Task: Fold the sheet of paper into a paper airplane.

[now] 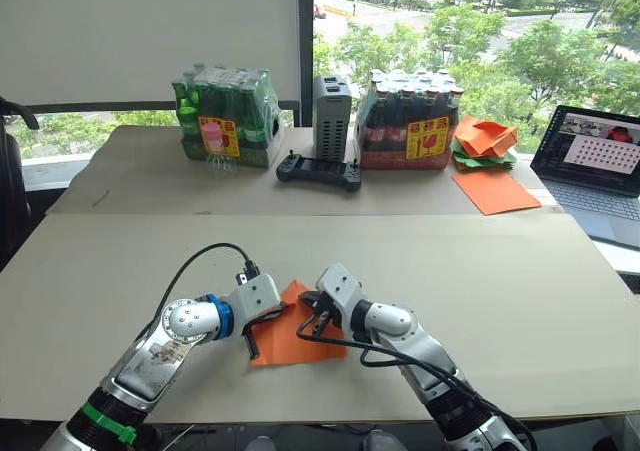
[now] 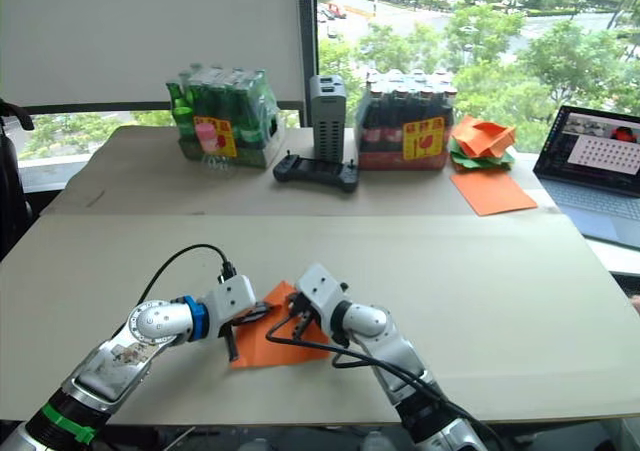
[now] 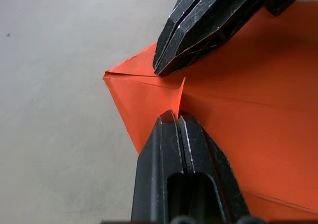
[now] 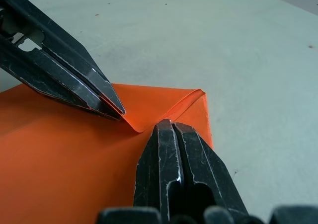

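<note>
The orange sheet of paper [image 1: 285, 343] lies flat on the near table, between my two grippers. Its far corner [image 3: 107, 76] is folded over, and a small flap edge [image 3: 182, 87] stands up from the fold. My left gripper [image 3: 175, 115] is shut, and the raised flap edge runs into its tip. My right gripper [image 4: 167, 123] is shut too, its tip resting on the paper by the fold, a short way from the left tip. In the head view the left gripper [image 1: 283, 312] comes in from the left and the right gripper [image 1: 316, 326] from the right.
On the back table stand a pack of green bottles [image 1: 222, 116], a grey box [image 1: 332, 116], a black controller [image 1: 318, 171] and a pack of dark bottles [image 1: 410, 121]. A heap of orange and green paper [image 1: 483, 139], a smooth orange sheet [image 1: 493, 191] and a laptop [image 1: 600, 166] lie far right.
</note>
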Robot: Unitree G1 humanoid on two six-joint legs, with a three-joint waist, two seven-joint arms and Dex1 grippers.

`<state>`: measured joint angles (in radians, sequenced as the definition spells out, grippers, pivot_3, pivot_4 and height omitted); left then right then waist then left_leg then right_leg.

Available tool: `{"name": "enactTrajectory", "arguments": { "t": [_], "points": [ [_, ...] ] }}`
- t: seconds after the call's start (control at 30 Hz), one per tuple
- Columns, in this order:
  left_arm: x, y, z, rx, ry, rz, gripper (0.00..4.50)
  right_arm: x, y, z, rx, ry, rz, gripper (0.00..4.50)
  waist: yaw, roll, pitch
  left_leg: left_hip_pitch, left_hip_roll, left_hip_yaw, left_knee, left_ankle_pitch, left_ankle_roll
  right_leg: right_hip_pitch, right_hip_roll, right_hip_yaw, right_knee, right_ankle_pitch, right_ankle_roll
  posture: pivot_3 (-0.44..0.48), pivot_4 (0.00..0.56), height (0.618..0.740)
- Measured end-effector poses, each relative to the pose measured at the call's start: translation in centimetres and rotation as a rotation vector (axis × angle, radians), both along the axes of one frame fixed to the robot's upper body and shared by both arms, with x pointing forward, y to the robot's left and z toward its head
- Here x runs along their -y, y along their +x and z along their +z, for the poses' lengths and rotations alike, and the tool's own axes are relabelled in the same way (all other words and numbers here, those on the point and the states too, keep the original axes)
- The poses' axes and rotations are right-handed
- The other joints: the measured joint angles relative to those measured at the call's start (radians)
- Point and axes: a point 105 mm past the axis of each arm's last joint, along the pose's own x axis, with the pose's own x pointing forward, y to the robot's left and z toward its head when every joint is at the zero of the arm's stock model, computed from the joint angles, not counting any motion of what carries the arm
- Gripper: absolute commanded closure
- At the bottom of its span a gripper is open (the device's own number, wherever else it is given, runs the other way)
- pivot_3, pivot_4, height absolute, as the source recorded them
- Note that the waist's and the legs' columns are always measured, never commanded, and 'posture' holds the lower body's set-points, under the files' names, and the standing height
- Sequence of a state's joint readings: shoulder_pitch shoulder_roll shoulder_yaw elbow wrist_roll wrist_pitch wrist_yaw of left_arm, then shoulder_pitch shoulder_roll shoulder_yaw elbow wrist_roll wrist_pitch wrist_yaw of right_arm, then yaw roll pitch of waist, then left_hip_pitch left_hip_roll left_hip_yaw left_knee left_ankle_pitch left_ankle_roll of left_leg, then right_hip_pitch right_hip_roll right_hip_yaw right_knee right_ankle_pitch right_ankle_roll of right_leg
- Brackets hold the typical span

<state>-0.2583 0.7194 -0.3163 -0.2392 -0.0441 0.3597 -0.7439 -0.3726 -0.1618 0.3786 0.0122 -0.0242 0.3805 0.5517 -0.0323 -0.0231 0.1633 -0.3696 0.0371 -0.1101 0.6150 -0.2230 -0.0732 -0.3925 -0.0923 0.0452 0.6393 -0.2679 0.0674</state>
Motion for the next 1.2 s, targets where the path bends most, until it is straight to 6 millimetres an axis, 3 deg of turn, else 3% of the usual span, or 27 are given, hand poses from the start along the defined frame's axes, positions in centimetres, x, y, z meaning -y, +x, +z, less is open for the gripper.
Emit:
{"name": "enactTrajectory", "arguments": {
  "t": [0.27, 0.57, 0.93, 1.2],
  "points": [
    [0.8, 0.2, -0.2, 0.132, 0.154, -0.136, 4.48, 0.6, 0.9, 0.2, 0.007, 0.011, -0.057, 4.5, 0.018, 0.0, 0.0, 0.0, 0.0, 0.0, 0.0, 0.0, 0.0, 0.001, 0.0, 0.0, 0.0, 0.0, 0.0, 0.0, 0.15, 0.74],
    [1.0, 0.2, -0.5, 0.169, 0.202, -0.182, 4.48, 1.5, 2.0, 0.5, 0.008, 0.044, -0.146, 4.5, 0.02, 0.001, 0.0, 0.0, -0.001, 0.0, 0.0, 0.0, 0.0, 0.002, 0.0, 0.0, 0.0, 0.0, 0.0, 0.0, 0.15, 0.74],
    [1.2, 0.3, -0.4, 0.173, 0.18, -0.179, 4.48, 0.3, 1.8, 2.2, -0.005, 0.224, -0.109, 4.5, 0.021, 0.002, 0.0, 0.0, -0.001, 0.0, 0.001, 0.0, 0.0, 0.002, 0.0, 0.0, 0.0, 0.0, 0.0, 0.0, 0.15, 0.74],
    [1.2, 0.2, -0.5, 0.171, 0.177, -0.175, 4.48, 0.1, 1.6, 0.5, -0.054, 0.19, -0.079, 4.5, 0.02, 0.002, 0.0, 0.001, -0.001, 0.0, 0.0, 0.0, 0.0, 0.002, 0.0, 0.0, 0.001, 0.0, 0.0, 0.0, 0.15, 0.74]
  ]
}}
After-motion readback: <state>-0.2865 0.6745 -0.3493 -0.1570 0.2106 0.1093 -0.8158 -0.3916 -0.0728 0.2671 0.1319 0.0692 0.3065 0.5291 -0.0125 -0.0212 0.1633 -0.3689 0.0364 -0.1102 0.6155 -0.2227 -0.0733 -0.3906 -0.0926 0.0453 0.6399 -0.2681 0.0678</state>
